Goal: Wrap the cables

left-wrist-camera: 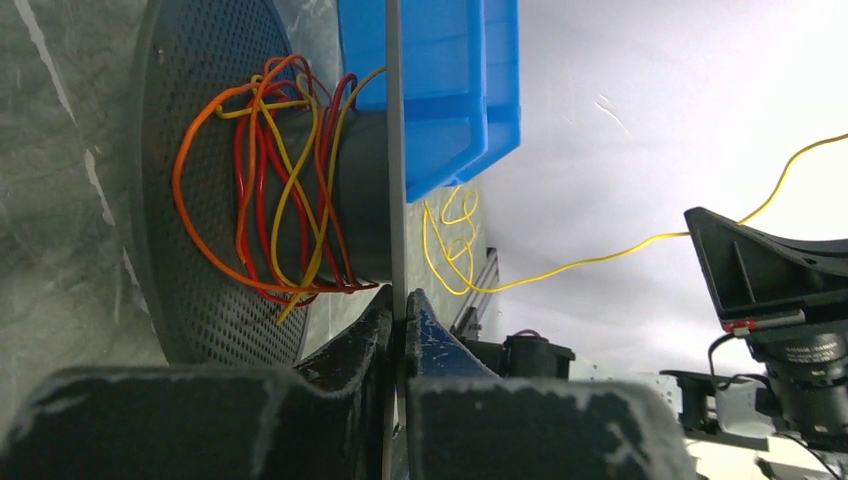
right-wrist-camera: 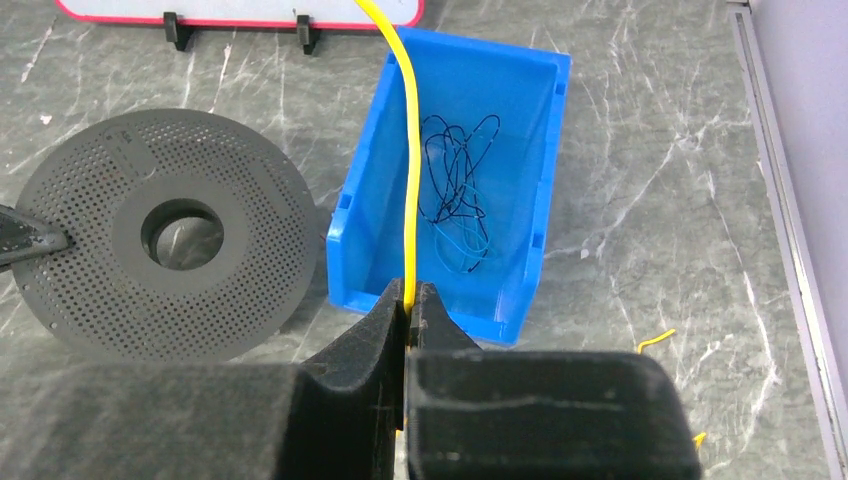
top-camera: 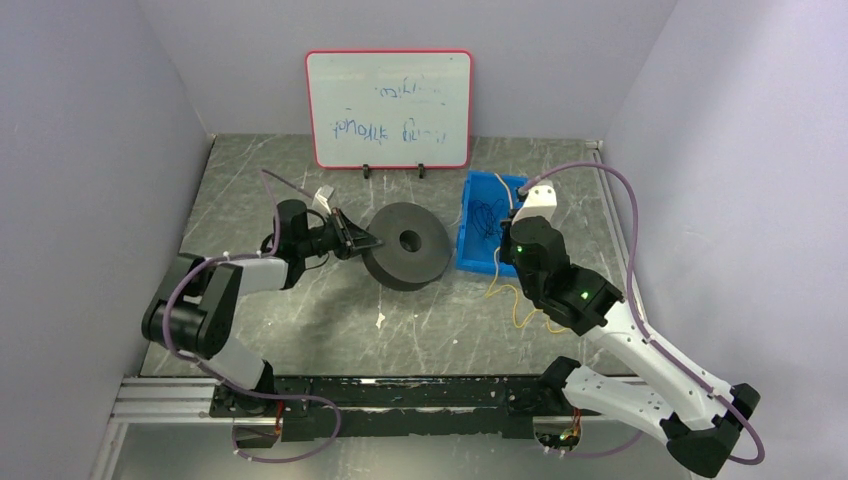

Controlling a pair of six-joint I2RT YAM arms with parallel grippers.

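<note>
A dark grey perforated spool (top-camera: 405, 245) lies mid-table. My left gripper (top-camera: 372, 241) is shut on the thin edge of its flange (left-wrist-camera: 396, 200), the jaws pinching the plate (left-wrist-camera: 398, 305). Red, orange and yellow cables (left-wrist-camera: 280, 200) are wound loosely round the hub. A thin yellow cable (left-wrist-camera: 600, 262) runs from the spool side off to the right. My right gripper (top-camera: 512, 232) hovers over the near end of the blue bin and is shut (right-wrist-camera: 410, 295) on this yellow cable (right-wrist-camera: 411, 150), which rises straight up from the jaws. Loose yellow loops (top-camera: 520, 305) lie on the table.
A blue bin (top-camera: 472, 225) stands right of the spool and holds a tangle of thin dark wires (right-wrist-camera: 455, 200). A whiteboard (top-camera: 388, 108) stands at the back. A small yellow cable end (right-wrist-camera: 655, 340) lies right of the bin. Purple walls enclose the table.
</note>
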